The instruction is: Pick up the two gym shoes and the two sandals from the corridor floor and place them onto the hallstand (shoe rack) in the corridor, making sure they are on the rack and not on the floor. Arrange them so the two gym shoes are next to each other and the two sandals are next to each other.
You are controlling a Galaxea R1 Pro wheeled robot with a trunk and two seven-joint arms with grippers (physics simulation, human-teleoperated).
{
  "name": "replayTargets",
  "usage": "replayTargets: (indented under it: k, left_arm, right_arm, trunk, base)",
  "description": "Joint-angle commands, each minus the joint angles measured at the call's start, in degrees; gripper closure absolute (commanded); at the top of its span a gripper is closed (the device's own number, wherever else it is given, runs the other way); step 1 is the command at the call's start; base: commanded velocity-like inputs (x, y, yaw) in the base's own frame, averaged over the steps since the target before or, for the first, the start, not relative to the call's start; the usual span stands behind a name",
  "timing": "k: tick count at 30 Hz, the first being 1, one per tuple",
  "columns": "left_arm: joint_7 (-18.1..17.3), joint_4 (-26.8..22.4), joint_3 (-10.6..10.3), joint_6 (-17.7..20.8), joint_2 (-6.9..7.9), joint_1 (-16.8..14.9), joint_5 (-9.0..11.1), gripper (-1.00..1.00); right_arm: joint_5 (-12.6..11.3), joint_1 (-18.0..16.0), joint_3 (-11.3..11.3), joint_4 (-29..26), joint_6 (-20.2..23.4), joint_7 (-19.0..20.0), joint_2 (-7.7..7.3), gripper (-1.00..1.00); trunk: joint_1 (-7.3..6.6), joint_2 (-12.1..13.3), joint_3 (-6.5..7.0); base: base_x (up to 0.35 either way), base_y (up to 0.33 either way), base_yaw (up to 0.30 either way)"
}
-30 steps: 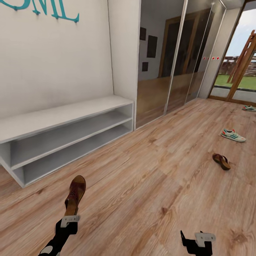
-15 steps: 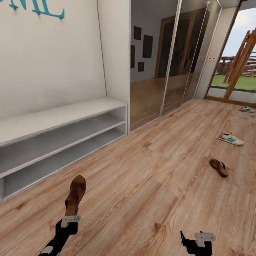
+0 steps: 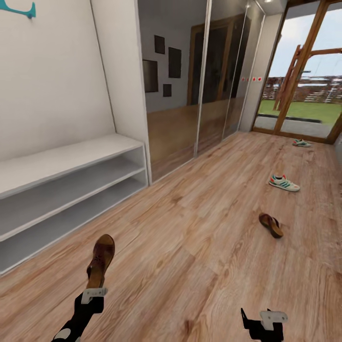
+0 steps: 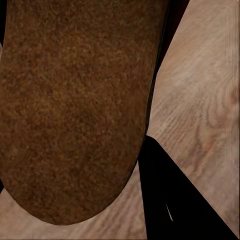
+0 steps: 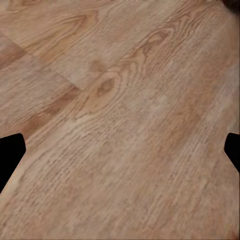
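A: Head view first. Any writing?
B: Only a scrap of a teal letter (image 3: 19, 9) on the wall at eleven o'clock; unreadable. No brand names to make out.
A: The left end effector (image 3: 93, 293)?
B: At seven o'clock, pinching a brown sandal (image 3: 100, 260) by one end, the rest sticking out above the floor (image 3: 190, 247). The right end effector (image 3: 262, 321) sits at five o'clock, holding nothing.
A: The other shoes?
B: Second sandal (image 3: 270, 224) at four o'clock, one sneaker (image 3: 284, 183) beyond it, another (image 3: 301, 143) by the glass door. A white two-tier bench (image 3: 71, 185) stands at nine o'clock.
A: Left wrist?
B: The sandal's sole (image 4: 75, 105), close up, beside a dark finger (image 4: 175, 205).
A: Right wrist?
B: Dark fingertips (image 5: 10, 150) spread wide over bare planks (image 5: 120, 125).
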Motion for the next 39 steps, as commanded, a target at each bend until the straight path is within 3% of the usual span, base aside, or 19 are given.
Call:
replayTargets:
  k: [1,24,39]
  left_arm:
    - [-0.59,0.03,0.35,-0.07,0.01,-0.03,0.13,1.00]
    - [-0.58,0.03,0.35,-0.07,0.06,-0.03,0.13,1.00]
    - [-0.59,0.03,0.35,-0.07,0.06,-0.03,0.13,1.00]
  right_arm:
    - [0.09,-0.04,-0.04,0.05,-0.18,-0.03,0.01,-1.00]
    - [0.09,-0.01,-0.04,0.08,-0.18,-0.02,0.01,-1.00]
    - [0.09,-0.05,-0.04,0.00,-0.18,0.05,0.01,-1.00]
  trunk:
    - [0.02,-0.02,-0.04]
    - [0.02,-0.02,-0.03]
    - [0.02,-0.02,-0.03]
  base:
    - [0.282,-0.199,-0.055]
    - [0.279,-0.200,-0.007]
    - [0.183,-0.229,-0.035]
